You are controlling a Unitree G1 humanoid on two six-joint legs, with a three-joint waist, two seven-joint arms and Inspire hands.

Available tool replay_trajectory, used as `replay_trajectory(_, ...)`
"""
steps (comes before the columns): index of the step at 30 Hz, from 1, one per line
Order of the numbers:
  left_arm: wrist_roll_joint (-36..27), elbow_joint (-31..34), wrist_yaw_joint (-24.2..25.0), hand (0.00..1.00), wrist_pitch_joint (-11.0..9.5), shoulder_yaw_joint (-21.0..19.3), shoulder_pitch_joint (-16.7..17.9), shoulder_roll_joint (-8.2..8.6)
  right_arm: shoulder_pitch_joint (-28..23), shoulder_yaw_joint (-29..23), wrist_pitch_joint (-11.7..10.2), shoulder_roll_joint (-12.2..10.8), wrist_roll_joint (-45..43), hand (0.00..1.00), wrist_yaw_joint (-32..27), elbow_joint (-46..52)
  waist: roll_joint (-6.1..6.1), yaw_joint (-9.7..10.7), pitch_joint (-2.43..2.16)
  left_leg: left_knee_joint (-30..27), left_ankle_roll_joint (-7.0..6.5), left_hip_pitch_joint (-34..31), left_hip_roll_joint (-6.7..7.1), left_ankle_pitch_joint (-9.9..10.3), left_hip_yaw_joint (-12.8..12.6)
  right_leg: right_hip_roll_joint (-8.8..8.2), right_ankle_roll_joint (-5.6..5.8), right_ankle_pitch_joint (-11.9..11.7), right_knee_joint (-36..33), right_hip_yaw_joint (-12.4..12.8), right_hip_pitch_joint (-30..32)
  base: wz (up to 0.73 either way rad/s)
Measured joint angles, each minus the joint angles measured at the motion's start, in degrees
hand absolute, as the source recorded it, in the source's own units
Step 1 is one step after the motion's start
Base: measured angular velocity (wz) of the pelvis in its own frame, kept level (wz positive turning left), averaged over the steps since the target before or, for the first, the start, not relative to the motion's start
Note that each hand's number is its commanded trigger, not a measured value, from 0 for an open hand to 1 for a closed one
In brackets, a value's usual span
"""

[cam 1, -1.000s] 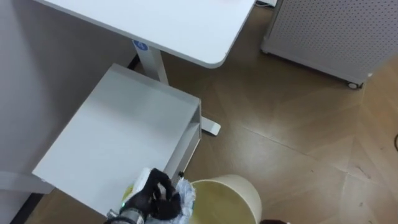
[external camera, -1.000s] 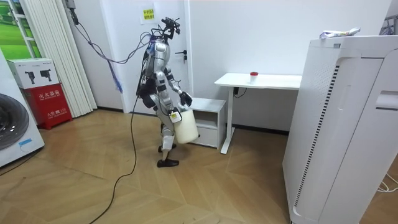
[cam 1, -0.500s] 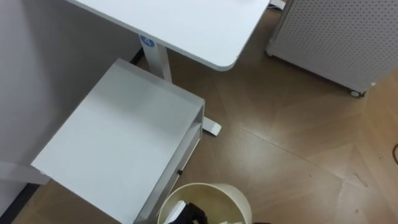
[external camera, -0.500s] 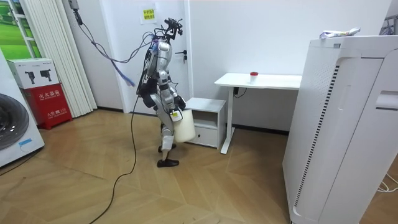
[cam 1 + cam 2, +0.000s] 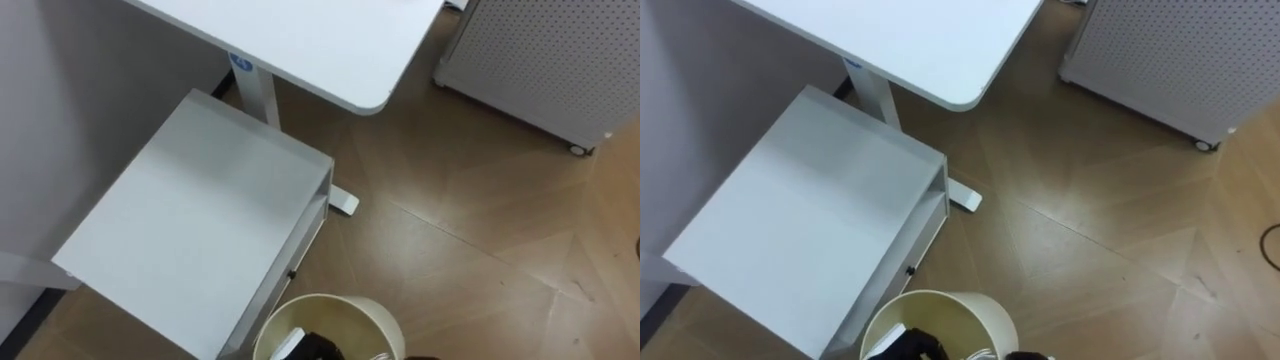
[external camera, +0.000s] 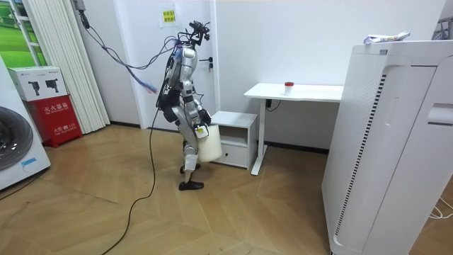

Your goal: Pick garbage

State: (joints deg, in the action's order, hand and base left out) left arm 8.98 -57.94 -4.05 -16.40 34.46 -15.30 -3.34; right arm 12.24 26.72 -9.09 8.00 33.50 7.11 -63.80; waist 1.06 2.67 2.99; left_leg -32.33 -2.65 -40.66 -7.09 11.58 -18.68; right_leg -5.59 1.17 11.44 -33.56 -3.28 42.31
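Robot standing on a wooden floor [image 5: 480, 250] beside a low white cabinet [image 5: 200, 220], seen in the room view leaning slightly forward with a cream bin [image 5: 330, 298] held low in front of its body. The cabinet sits partly under one end of a white bench [image 5: 320, 40], next to the bench's leg.

In the eye views, the bin's round open mouth shows at the bottom edge, just beside the cabinet's front corner. The left robot hand [image 5: 318, 347] is a dark shape down inside the bin, below the rim. Its fingers are cut off by the frame edge, so it cannot be told whether they are spread or curled. The garbage cannot be made out; anything under the robot hand inside the bin is hidden.

In the room view, the right robot hand [image 6: 199, 129] is at the top of the bin on the side facing the camera, too small to read its fingers. A small red object [image 6: 288, 86] stands on the bench. A white perforated panel on wheels [image 5: 560, 60] stands on the floor beyond the bench.
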Motion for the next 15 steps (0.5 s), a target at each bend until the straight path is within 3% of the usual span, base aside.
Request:
replay_trajectory(7, 0.9, 0.6, 0.0, 0.00, 0.0, -0.1, 0.5, -0.19, -0.6, -0.8, -0.3, 0.4, 0.0, 1.00, 0.8, -0.5, 0.00, 0.0, 0.00, 1.0, 0.08, 3.0, 0.48, -0.1, 0.1, -0.24, 0.19, 0.0, 0.9, 0.0, -3.1, 0.01)
replay_trajectory(15, 0.8, 3.2, 1.3, 0.00, 0.0, -0.5, 1.5, -1.96, -1.4, -1.1, -0.1, 0.9, 0.0, 1.00, 2.1, -0.7, 0.00, 0.0, 0.01, 1.7, 0.09, 5.9, 0.79, -0.1, 0.6, -0.41, 0.39, 0.1, 1.8, -0.6, -6.5, 0.02)
